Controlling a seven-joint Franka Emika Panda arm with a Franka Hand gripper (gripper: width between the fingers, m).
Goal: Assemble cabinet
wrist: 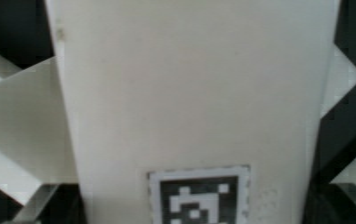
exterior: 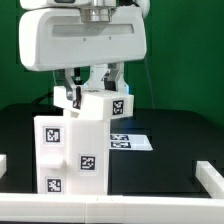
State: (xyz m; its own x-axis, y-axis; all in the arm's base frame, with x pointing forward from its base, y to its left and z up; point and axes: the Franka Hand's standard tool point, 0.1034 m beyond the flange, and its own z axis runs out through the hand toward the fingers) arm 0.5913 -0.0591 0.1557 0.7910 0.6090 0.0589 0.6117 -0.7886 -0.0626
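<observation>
The cabinet body is a tall white box with several black-and-white tags, standing at the exterior view's front left. A smaller white cabinet piece with a tag sits tilted at its top. My gripper is right above it, one finger on each side. In the wrist view the white piece fills the space between my dark fingertips, with its tag close to them. My gripper is shut on this piece. The body's white faces show beside it.
The marker board lies flat on the black table to the right of the cabinet in the exterior view. White rails border the table at the front, the left and the right. A green wall stands behind.
</observation>
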